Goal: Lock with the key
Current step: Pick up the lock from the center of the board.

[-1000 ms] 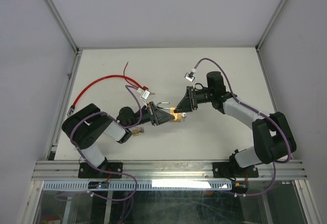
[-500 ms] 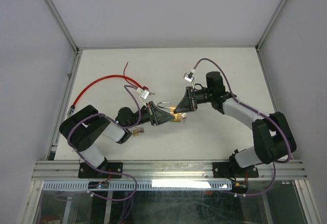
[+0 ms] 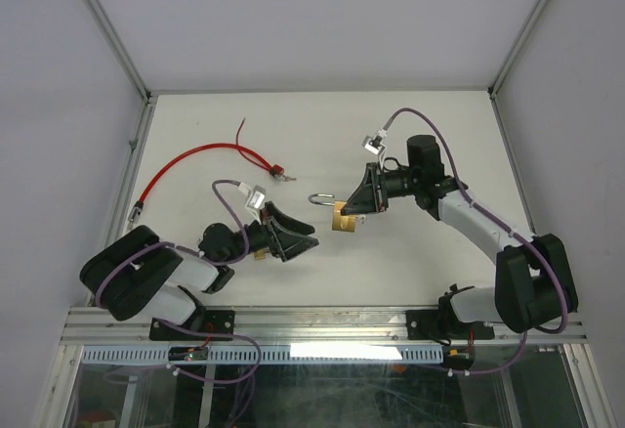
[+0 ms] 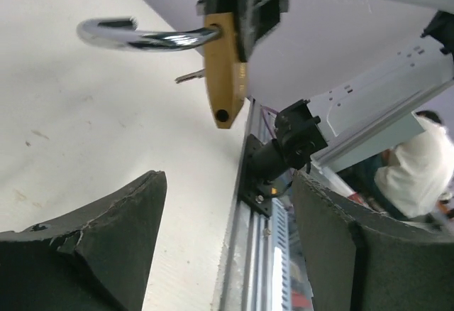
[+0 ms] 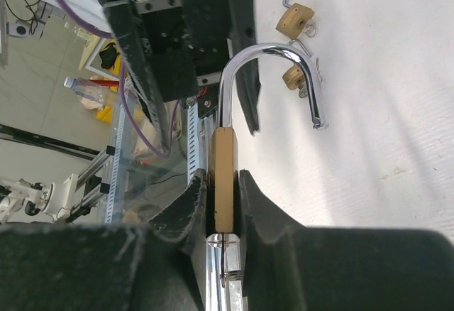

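Item: brass padlock [image 3: 342, 220], near the middle of your counter [image 3: 420, 135]. The right gripper [image 3: 355, 207] holds it clear of the surface, jaws narrow and clamped on the flat sides of the body. This likely keeps it steady and leaves the shackle [image 5: 273, 55] exposed. The shackle is swung open, so the lock is not yet shut. A small silver stub at the body looks like the key [image 4: 190, 77], though you cannot tell how far in it sits. The left gripper [image 3: 298, 235] lies at 8 o'clock of the padlock, apart from it, jaws wide and holding nothing. Sundries: a red cable [image 3: 186, 162] at 10 o'clock on the counter, and two small padlocks [image 5: 294, 18] beside the left arm. Containers: none in view.
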Motion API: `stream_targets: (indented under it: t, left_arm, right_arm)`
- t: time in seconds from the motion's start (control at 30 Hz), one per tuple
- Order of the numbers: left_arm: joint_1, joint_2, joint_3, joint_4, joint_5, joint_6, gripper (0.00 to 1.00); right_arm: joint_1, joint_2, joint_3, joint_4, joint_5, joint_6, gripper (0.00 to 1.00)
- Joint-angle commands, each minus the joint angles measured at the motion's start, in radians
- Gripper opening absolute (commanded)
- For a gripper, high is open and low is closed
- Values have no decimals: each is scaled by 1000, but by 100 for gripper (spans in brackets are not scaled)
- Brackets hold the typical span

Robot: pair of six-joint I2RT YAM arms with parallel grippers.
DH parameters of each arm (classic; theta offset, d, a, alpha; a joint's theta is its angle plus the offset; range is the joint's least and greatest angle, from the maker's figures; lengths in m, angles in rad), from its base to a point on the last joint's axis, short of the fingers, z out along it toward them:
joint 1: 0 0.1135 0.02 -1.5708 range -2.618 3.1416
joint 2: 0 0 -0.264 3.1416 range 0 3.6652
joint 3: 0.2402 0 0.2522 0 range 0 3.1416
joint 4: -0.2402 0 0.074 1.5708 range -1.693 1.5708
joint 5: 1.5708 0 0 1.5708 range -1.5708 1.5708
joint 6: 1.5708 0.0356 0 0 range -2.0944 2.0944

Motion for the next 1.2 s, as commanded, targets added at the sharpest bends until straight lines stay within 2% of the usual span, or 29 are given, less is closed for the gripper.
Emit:
stream_targets:
  t: [0.0, 0.07, 0.17, 0.23, 0.33, 0.4, 0.6, 0.83, 0.97, 1.1, 1.17]
  left_arm:
    - [4, -213, -82, 110, -8, 217, 72]
    - [4, -359, -98, -73, -51, 307, 77]
    - [5, -606, -69, -436, -159, 463, 95]
    - [5, -741, -54, -582, -230, 540, 99]
    - [5, -871, -73, -638, -295, 622, 99]
    - [4, -895, -81, -627, -272, 691, 99]
    - [4, -720, -51, -515, -130, 844, 99]
    - [4, -527, 61, -531, -93, 985, 95]
    - [4, -429, 122, -543, -58, 1004, 87]
    - [4, -342, 174, -538, 10, 993, 74]
    - [5, -313, 193, -534, 57, 976, 64]
  right_arm:
    - [-4, -70, 75, -41, -67, -85, 0]
    - [-6, -77, 90, -96, -64, -140, 0]
    - [-6, -88, 103, -167, -76, -221, 0]
    - [-7, -96, 109, -203, -94, -260, 0]
    - [-7, -105, 116, -246, -112, -310, 0]
    - [-6, -108, 117, -261, -120, -322, 0]
    - [-3, -115, 123, -313, -150, -392, 0]
    - [11, -127, 126, -366, -150, -474, 0]
    - [17, -124, 130, -384, -150, -494, 0]
    - [25, -120, 131, -389, -149, -500, 0]
    - [25, -121, 133, -389, -146, -500, 0]
